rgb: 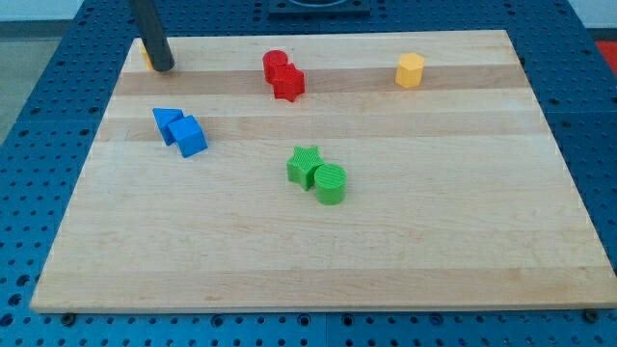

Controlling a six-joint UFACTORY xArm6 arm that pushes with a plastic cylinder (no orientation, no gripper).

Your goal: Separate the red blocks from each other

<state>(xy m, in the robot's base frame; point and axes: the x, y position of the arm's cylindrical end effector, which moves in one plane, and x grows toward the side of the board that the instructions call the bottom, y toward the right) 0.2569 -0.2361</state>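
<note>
Two red blocks touch each other near the view's top centre: a red cylinder (275, 64) and, just below and right of it, a red star (288, 84). My tip (161, 67) rests on the board at the view's top left, well to the left of the red blocks. It stands in front of a yellow block (147, 54), which it mostly hides.
A blue triangle (167, 122) and a blue cube (190, 136) touch at the left. A green star (306, 166) and a green cylinder (331, 183) touch at the centre. A yellow hexagon (410, 70) sits at the top right. The wooden board (434, 241) lies on a blue pegboard.
</note>
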